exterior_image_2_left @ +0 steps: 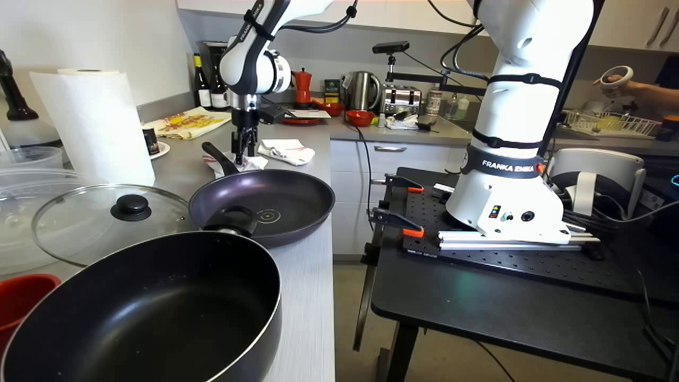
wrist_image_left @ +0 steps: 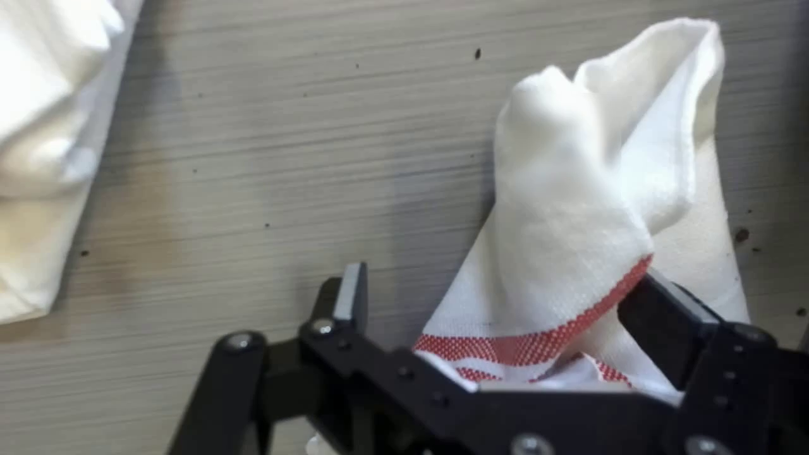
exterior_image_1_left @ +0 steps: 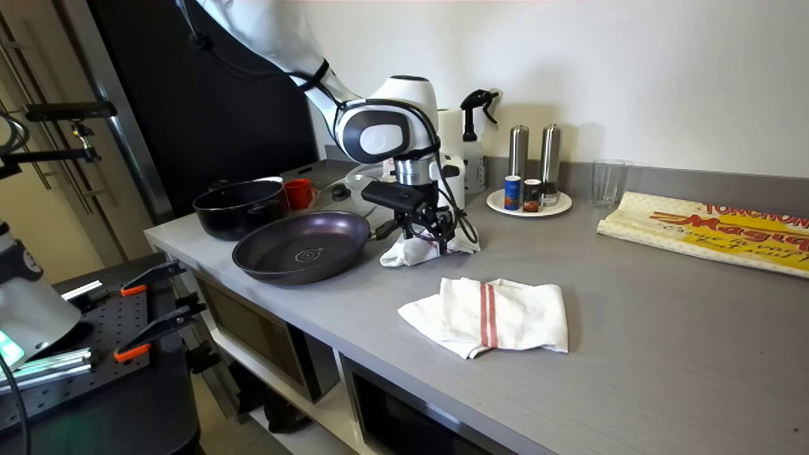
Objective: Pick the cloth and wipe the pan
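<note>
In wrist view, gripper (wrist_image_left: 505,313) jaws wide apart, nil held; cloth (wrist_image_left: 559,215) crumpled on c/top (wrist_image_left: 303,189), part btwn. them. In an ext. view, pan (exterior_image_1_left: 297,243) nr. cloth, 9 o'clock; larger striped towel (exterior_image_1_left: 524,316), approx. 5 o'clock, apart.

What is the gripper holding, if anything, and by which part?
Nothing is held: the gripper stands open around part of the cloth.

In the wrist view, soft shadow dims the surface (wrist_image_left: 303,177) beyond the fingers (wrist_image_left: 657,328); well apart from them, the white towel (wrist_image_left: 35,114) glares, blurred.
</note>
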Controlling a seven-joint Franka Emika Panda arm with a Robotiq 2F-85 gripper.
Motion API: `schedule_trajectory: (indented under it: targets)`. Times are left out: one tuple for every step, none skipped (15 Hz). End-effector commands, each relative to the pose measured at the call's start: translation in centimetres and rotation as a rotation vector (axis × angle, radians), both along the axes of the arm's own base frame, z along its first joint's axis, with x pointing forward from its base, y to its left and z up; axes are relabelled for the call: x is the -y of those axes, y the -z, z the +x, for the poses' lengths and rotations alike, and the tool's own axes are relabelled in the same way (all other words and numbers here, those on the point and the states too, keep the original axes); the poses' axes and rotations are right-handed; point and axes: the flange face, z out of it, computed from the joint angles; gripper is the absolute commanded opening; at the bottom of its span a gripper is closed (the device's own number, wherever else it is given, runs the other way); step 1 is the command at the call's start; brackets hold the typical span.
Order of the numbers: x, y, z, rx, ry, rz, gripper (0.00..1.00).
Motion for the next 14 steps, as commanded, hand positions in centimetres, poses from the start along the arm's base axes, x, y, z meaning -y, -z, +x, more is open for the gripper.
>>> schedule_trajectory:
  targets:
    - [-0.5,-3.5,-4.5,0.036,-0.013,-0.043,1.00]
    - [-0.6,-4.4,-5.5,0.050,-0.009,-0.054,1.00]
    - [-0.6,-5.2,-6.3,0.060,-0.006,-0.062,1.00]
    - [-0.7,-5.9,-7.2,0.071,-0.010,-0.068,1.00]
    - [-1.0,-6.5,-8.1,0.078,-0.013,-0.073,1.00]
    - [-1.4,-7.1,-8.9,0.078,-0.015,-0.075,1.00]
    - [-1.7,-7.7,-9.6,0.080,-0.010,-0.074,1.00]
    - [-2.3,-8.2,-10.5,0.078,-0.023,-0.067,1.00]
    - [-1.0,-6.7,-8.1,0.067,0.000,-0.057,1.00]
    - [-1.4,-7.1,-8.8,0.065,-0.002,-0.057,1.00]
    - [-1.7,-7.5,-9.4,0.064,-0.005,-0.057,1.00]
    - [-1.9,-7.7,-9.7,0.064,-0.006,-0.057,1.00]
    - [-1.9,-7.8,-9.9,0.063,-0.007,-0.057,1.00]
    - [-2.0,-7.8,-10.0,0.063,-0.007,-0.057,1.00]
